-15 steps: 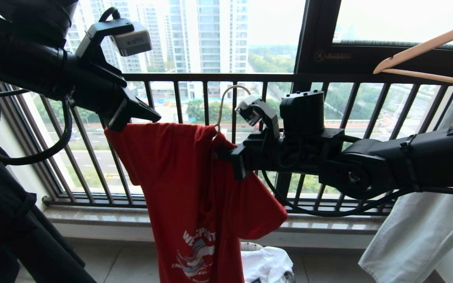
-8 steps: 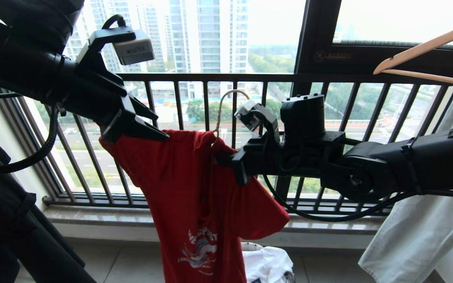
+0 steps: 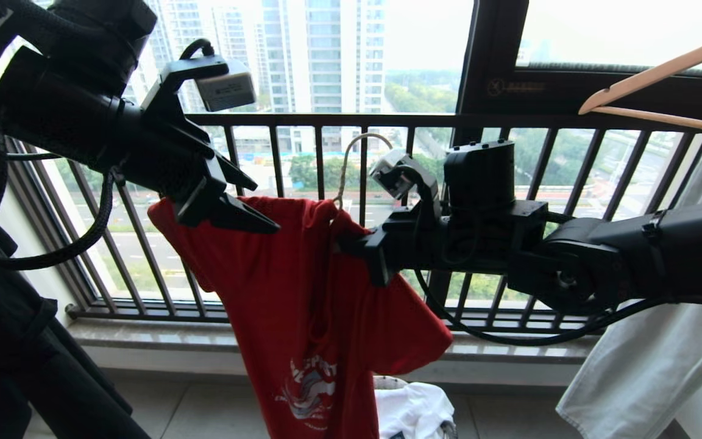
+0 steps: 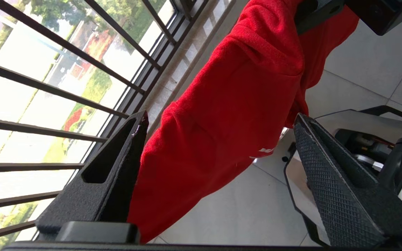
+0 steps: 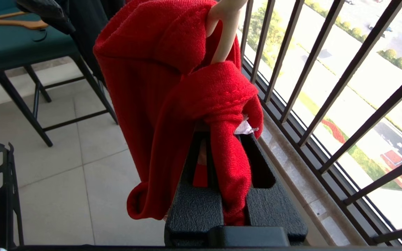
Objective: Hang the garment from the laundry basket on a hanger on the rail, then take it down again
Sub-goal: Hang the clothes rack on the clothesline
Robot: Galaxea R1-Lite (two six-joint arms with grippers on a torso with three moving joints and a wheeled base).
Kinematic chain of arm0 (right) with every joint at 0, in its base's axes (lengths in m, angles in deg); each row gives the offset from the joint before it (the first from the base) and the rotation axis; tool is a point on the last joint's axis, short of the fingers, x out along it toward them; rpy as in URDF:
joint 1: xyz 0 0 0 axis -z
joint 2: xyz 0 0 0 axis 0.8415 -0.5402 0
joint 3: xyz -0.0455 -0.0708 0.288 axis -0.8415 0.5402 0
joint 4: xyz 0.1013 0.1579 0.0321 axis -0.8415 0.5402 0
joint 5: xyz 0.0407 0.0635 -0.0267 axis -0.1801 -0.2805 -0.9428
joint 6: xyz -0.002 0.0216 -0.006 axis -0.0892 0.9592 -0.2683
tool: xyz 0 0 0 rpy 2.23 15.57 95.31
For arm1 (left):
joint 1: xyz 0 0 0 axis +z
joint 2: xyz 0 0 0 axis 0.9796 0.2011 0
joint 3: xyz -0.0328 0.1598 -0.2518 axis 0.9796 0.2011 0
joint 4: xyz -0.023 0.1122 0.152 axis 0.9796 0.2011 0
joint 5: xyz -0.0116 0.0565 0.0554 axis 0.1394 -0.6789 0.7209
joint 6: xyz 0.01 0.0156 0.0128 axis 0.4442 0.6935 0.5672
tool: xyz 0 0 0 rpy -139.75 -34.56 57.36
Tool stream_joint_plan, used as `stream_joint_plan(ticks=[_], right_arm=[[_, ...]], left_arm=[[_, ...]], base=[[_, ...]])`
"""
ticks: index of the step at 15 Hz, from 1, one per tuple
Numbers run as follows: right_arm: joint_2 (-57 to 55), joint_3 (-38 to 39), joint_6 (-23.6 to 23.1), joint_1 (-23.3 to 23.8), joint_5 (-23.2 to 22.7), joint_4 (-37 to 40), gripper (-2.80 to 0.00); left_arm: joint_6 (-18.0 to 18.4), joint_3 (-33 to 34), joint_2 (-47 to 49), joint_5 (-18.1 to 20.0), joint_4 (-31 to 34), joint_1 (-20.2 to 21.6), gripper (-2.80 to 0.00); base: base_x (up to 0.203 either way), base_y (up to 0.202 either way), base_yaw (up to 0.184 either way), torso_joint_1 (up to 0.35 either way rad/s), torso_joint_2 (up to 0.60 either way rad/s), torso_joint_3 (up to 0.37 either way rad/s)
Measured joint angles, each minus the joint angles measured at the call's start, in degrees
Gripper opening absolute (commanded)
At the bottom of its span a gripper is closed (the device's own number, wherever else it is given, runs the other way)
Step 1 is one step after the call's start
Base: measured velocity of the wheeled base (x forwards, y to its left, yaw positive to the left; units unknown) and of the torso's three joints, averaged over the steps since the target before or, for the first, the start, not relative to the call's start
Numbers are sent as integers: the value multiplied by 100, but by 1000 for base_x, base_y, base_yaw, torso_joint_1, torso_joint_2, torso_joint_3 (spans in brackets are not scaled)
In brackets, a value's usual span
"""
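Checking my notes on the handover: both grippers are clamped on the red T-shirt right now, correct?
Not quite. Only the right gripper is clamped on the red T-shirt. The left gripper has its jaws spread wide around the cloth, as the left wrist view shows.

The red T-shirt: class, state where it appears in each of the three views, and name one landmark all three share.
Head view: red T-shirt hangs at centre.
Left wrist view: it fills the middle.
Right wrist view: bunched at centre.
Shared landmark: the black window railing.
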Motion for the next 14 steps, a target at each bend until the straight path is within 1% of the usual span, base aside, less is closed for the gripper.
stream_joint_plan(ticks=[2, 4, 7, 14], right_arm=[[70, 44, 3, -1, -44, 3, -280], [112, 66, 5, -1, -55, 3, -280], [164, 75, 16, 18, -66, -1, -280], [285, 75, 36, 88, -103, -4, -280]], left_arm=[[-1, -6, 83, 25, -107, -2, 0], [-10, -18, 158, 38, -364, -5, 0], [-101, -18, 227, 229, -382, -5, 0], [-151, 0, 450, 248, -377, -15, 0]], base=[[0, 0, 0, 0, 0, 0], [0, 0, 0, 0, 0, 0], [0, 0, 0, 0, 0, 0], [0, 0, 0, 0, 0, 0]])
